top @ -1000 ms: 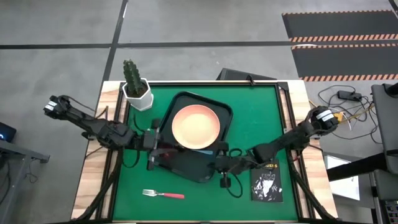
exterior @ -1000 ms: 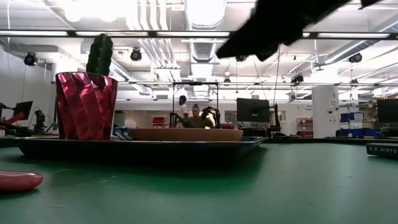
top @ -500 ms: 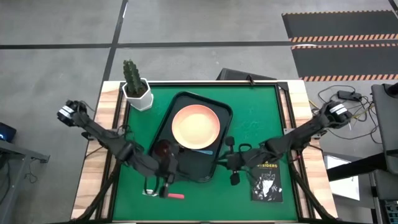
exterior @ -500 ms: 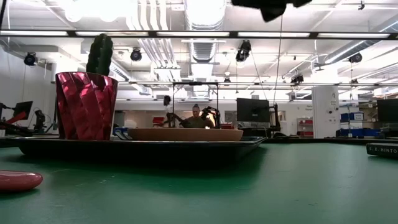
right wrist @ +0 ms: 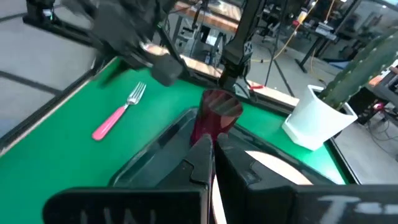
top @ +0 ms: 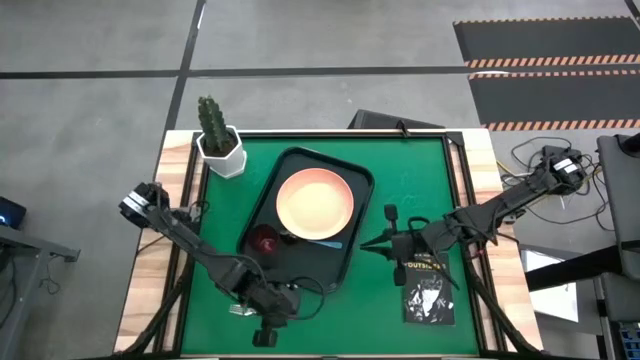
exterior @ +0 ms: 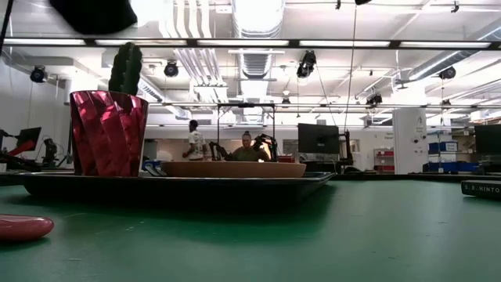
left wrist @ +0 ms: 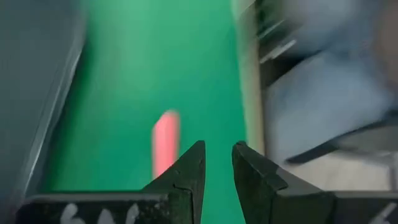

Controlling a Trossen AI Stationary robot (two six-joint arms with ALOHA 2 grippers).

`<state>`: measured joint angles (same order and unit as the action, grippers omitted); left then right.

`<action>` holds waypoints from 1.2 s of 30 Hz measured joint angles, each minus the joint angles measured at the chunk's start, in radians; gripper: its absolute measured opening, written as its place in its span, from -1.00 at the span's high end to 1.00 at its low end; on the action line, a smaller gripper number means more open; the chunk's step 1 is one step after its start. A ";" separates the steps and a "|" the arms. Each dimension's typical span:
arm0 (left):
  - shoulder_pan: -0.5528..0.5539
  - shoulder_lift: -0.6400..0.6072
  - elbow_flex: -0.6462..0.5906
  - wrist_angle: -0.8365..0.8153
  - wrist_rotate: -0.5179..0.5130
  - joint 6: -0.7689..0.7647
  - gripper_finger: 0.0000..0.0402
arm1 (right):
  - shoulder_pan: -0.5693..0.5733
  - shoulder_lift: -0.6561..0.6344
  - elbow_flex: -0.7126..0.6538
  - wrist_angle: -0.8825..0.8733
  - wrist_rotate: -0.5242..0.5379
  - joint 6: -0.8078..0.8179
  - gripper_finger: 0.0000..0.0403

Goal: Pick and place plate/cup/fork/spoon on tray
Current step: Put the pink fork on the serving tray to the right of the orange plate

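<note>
The peach-pink plate (top: pixel 314 203) lies in the dark tray (top: pixel 285 160). The dark red cup (top: pixel 262 238) stands upright in the tray's near left corner and also shows in the low view (exterior: pixel 108 133). The spoon's blue handle (top: pixel 325 243) lies on the tray just near of the plate. The fork (right wrist: pixel 118 115) lies flat on the green table between the tray and the near edge, and its pink handle (left wrist: pixel 165 140) shows beside my left fingers. My left gripper (top: pixel 265 325) hovers over it, narrowly open and empty. My right gripper (top: pixel 385 235) is shut and empty, right of the tray.
A white hexagonal cactus pot (top: pixel 222 150) stands at the far left corner. A black book (top: pixel 430 290) lies near right, under my right arm. Green table lies between the tray and the near edge. People (exterior: pixel 192 145) stand in the room far behind.
My left gripper has gone from the tray's near left corner, beside the cup, toward the table's near edge, to a place above the fork. My right gripper has drawn back from the tray's near right rim toward the table's right and far side. The cup has stayed upright.
</note>
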<state>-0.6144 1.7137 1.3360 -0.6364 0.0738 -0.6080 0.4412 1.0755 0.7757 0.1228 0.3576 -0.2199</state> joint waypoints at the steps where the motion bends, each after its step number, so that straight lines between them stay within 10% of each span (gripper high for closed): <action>1: 0.001 0.011 -0.012 -0.036 0.000 -0.024 0.70 | 0.000 -0.006 0.000 -0.016 -0.001 0.000 0.96; 36: -0.050 0.195 -0.073 -0.066 -0.028 -0.167 0.16 | 0.000 -0.092 0.000 -0.133 0.010 -0.016 0.96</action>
<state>-0.6643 1.9084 1.2626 -0.7024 0.0460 -0.7746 0.4408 0.9836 0.7753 -0.0105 0.3676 -0.2357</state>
